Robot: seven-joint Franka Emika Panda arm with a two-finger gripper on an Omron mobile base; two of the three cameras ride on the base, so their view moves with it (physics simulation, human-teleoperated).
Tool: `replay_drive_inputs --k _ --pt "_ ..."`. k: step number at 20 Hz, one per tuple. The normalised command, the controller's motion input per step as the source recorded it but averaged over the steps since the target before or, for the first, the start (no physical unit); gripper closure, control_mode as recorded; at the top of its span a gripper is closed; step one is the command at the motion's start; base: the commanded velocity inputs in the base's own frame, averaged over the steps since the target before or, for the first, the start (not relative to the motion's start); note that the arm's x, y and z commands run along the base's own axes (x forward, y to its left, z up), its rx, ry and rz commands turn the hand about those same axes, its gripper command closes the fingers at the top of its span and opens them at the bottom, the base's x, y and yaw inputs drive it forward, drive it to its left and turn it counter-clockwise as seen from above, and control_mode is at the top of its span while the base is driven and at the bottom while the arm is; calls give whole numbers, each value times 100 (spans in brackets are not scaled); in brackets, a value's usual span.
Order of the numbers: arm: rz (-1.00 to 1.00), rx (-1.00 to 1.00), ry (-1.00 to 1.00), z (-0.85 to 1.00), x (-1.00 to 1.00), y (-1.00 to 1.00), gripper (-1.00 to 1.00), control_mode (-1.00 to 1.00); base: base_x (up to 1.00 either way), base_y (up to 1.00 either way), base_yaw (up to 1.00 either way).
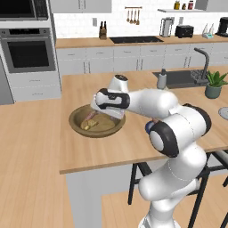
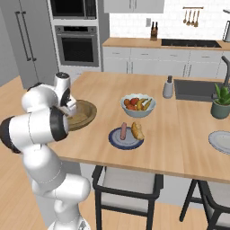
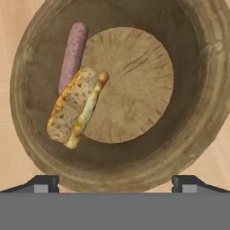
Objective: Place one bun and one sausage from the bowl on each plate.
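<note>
Directly below the gripper sits the wooden bowl, resting on the table; the gripper hangs just above it, its two dark fingertips spread wide apart and holding nothing. Inside the bowl, off to one side of the gripper's midline, lie one sausage and one bun, touching each other along their lengths; the flat centre of the bowl beside them is bare wood. In the left base view the bowl shows under the white hand with the bun and sausage at its near-left part. Away from the gripper, further along the table, the blue-rimmed plate already carries a sausage and a bun side by side. Just beyond that plate stands a white bowl of fruit. Well apart from the gripper, at the far end of the table, lies the pale grey plate, near a potted plant
</note>
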Motion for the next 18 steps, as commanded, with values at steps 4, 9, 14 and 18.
replay_drive_inputs --k 4,9,14,18 --pt "-34 12 -1 -42 4 27 -100 -100 0 0 0" --pt "-14 6 4 -7 10 0 -100 -100 0 0 0" --pt "-3 3 6 -7 14 0 -100 -100 0 0 0" --pt "-8 0 2 0 45 0 -100 -100 0 0 0"
